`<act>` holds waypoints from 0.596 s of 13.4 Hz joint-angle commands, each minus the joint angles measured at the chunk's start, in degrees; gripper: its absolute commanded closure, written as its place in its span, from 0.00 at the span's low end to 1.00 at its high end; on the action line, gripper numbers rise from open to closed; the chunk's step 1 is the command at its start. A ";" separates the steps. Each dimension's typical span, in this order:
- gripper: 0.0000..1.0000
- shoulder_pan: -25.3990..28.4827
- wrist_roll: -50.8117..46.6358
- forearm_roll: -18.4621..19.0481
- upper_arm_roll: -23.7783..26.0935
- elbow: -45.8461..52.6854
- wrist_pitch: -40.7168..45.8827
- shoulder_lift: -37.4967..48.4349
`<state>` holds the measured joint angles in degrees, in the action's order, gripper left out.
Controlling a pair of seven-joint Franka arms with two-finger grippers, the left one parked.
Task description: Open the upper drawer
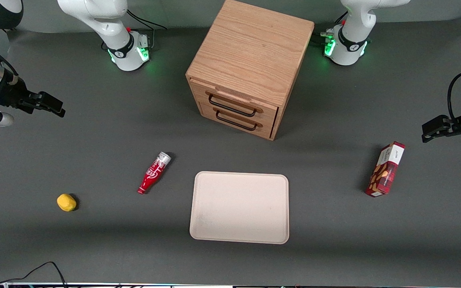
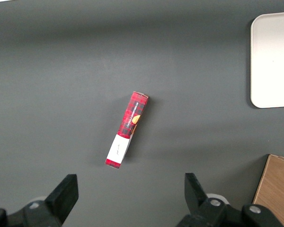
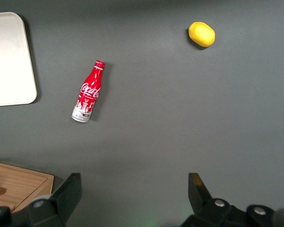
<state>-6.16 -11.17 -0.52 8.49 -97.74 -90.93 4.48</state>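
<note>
The light oak cabinet (image 1: 250, 52) stands at the back middle of the table, its two drawer fronts turned toward the front camera. The upper drawer (image 1: 234, 102) is shut, and its thin black wire pull (image 1: 231, 108) sits just above the lower drawer (image 1: 236, 122) with the same pull. My gripper (image 1: 56, 107) hovers above the mat toward the working arm's end of the table, well apart from the cabinet. It is open (image 3: 135, 182) with nothing between its fingers. A corner of the cabinet (image 3: 19, 187) shows in the right wrist view.
A red cola bottle (image 1: 153, 173) (image 3: 88, 98) lies on the mat nearer the front camera than the cabinet. A yellow lemon (image 1: 66, 202) (image 3: 201, 34) sits nearer still. A pale tray (image 1: 239, 207) lies in front of the drawers. A red snack box (image 1: 385, 169) stands toward the parked arm's end.
</note>
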 commanded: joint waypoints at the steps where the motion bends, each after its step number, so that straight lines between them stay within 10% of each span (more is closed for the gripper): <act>1: 0.00 0.27 0.98 0.08 -0.23 -1.05 -0.65 0.97; 8: 0.00 0.27 0.19 -5.02 7.04 0.96 -1.00 -1.22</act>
<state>-6.09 -11.08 -4.15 11.34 -98.10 -91.29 4.14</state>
